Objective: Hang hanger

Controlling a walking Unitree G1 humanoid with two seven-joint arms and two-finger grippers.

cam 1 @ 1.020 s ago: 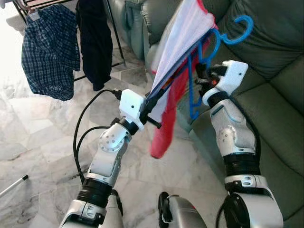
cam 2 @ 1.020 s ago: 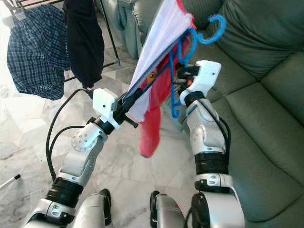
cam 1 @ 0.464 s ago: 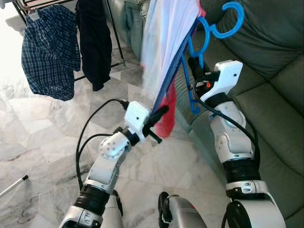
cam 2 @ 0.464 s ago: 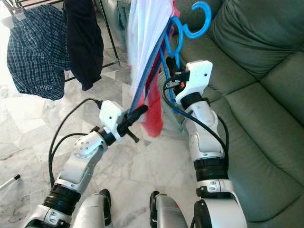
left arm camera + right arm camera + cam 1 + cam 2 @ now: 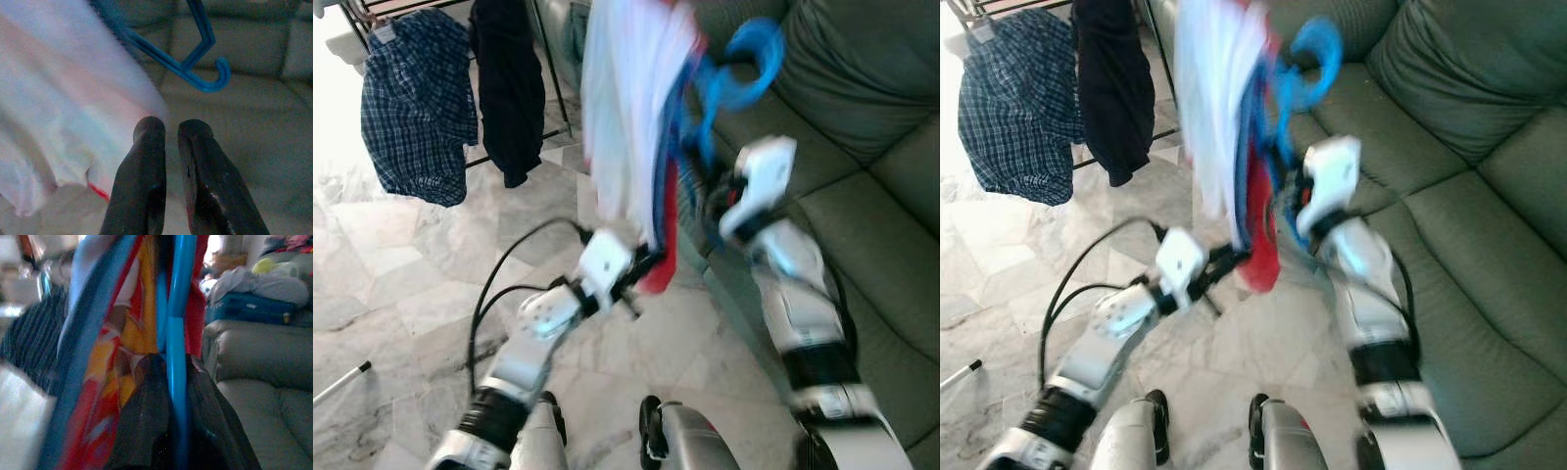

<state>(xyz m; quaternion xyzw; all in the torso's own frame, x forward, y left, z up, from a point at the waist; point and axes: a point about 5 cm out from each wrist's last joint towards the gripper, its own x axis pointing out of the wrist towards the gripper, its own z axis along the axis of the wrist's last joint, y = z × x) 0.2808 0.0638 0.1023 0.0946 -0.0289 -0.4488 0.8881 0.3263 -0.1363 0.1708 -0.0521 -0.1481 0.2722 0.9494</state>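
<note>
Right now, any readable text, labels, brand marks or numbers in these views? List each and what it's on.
None readable.
White and red garment on the blue plastic hanger: yellow and red print in the right wrist view, blurred, no letters legible.
Dark checked shirt on the black metal rack: pale tag at the collar, too small to read.
Robot arms: no legible markings.

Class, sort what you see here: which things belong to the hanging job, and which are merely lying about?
Job: blue hanger, white and red garment, right gripper clamped on the hanger, left gripper.

Lying about: green sofa, checked shirt, dark garment.
</note>
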